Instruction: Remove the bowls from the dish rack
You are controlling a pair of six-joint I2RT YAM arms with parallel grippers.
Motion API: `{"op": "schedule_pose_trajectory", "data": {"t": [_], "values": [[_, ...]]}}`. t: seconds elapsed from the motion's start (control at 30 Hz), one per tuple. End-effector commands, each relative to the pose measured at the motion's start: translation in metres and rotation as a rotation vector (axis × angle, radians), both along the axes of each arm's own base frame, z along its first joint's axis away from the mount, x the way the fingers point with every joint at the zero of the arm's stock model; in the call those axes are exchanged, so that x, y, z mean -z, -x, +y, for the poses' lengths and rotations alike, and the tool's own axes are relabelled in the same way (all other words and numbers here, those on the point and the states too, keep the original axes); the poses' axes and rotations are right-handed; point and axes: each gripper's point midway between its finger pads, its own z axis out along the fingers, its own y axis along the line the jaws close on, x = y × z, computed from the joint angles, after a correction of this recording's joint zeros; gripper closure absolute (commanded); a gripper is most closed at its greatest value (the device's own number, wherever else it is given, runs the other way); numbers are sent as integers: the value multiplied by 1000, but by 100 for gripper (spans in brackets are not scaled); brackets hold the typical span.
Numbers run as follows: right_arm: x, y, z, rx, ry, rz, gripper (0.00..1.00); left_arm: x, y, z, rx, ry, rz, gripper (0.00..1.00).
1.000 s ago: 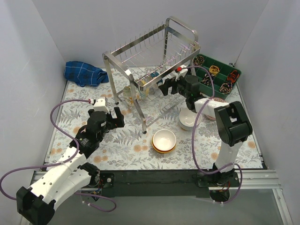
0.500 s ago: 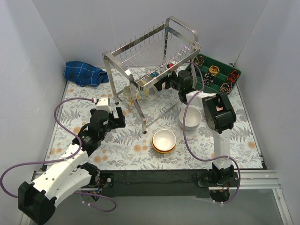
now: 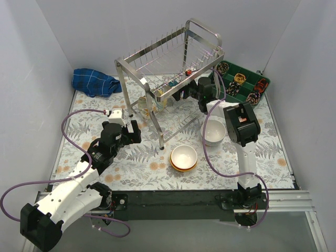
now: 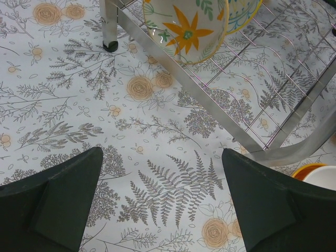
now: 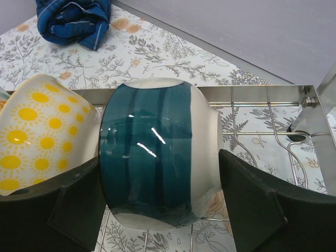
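Note:
The steel dish rack (image 3: 168, 73) stands at the back centre. My right gripper (image 3: 182, 95) reaches into its lower tier. In the right wrist view a teal-and-white bowl (image 5: 157, 152) stands on edge between the fingers (image 5: 257, 205), both jaws against its sides. A yellow sun-patterned bowl (image 5: 37, 131) leans just left of it. My left gripper (image 4: 163, 157) hangs open over the floral cloth, nothing between its fingers. A flower-painted bowl (image 4: 186, 29) sits in the rack ahead of it. On the table stand white bowls (image 3: 214, 131) and a white bowl nested in an orange one (image 3: 184, 156).
A blue cloth (image 3: 94, 82) lies at the back left. The green divided tray (image 3: 242, 84) of small items sits at the back right. The rack's leg (image 4: 109, 29) and lower rail (image 4: 210, 100) cross just ahead of my left gripper. Grey walls enclose three sides.
My right gripper has pushed left, deeper under the rack's upper tier, and its jaws have narrowed onto the teal bowl. The left arm edged slightly forward.

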Motion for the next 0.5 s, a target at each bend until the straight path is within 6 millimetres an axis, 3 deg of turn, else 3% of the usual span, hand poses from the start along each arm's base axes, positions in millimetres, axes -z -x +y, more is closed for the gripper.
{"op": "schedule_pose_trajectory", "data": {"t": [0.0, 0.2, 0.23, 0.3, 0.33, 0.47], "values": [[-12, -2, 10, -47, -12, -33, 18, -2, 0, 0, 10, 0, -17, 2], [-15, 3, 13, -79, -11, -36, 37, -3, 0, 0, 14, 4, -20, 2], [-16, 4, 13, -84, -10, -39, 47, -3, 0, 0, 14, 3, -19, 2], [-19, 6, 13, -94, 1, -58, 58, -2, 0, 0, 14, 4, -19, 2], [-20, 7, 14, -93, 7, -66, 69, -3, 1, -1, 17, 5, -20, 2], [-27, 9, 14, -76, 55, -122, 93, -3, 1, -1, 19, 3, -18, 2]]}}
